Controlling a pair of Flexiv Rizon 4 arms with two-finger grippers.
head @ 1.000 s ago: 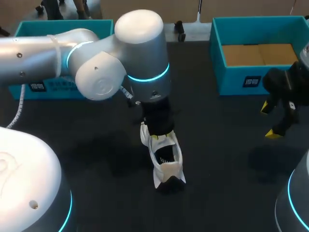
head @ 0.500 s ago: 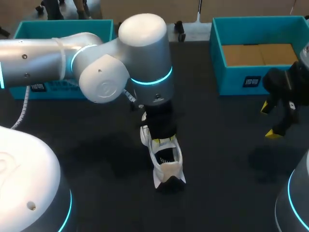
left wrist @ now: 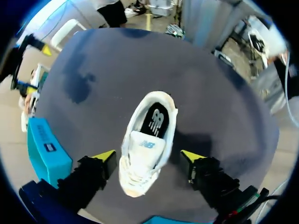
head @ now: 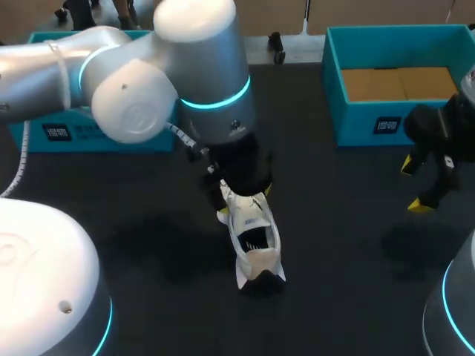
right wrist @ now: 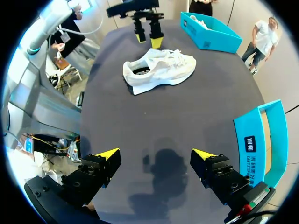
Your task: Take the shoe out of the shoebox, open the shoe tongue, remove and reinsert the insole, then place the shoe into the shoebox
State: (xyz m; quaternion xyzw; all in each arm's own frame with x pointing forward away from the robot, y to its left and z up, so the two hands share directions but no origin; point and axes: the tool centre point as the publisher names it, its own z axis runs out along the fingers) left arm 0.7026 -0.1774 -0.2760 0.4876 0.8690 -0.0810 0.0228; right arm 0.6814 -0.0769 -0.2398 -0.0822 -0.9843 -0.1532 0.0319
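Note:
A white shoe (head: 254, 248) stands upright mid-table, its heel toward the near edge and the dark insole (head: 252, 239) showing in its opening. My left gripper (head: 245, 193) hangs over the shoe's laced front. In the left wrist view the gripper (left wrist: 148, 156) is open, its yellow fingertips (left wrist: 105, 156) apart on either side of the shoe (left wrist: 147, 140) and touching nothing. My right gripper (head: 419, 185) stands open and empty at the table's right, far from the shoe (right wrist: 159, 70). The right wrist view also shows my right gripper (right wrist: 155, 154) over bare table and my left gripper (right wrist: 147, 30) above the shoe.
A teal shoebox (head: 349, 111) with a cardboard-coloured floor stands at the back right. A second teal box (head: 96, 133) sits at the back left, partly hidden by my left arm. Dark table surface (head: 334, 245) lies between the shoe and my right gripper.
My left gripper has spread wide and let go of the shoe's front, and the arm has risen and swung a little left. Neither the shoe nor the right arm has moved.

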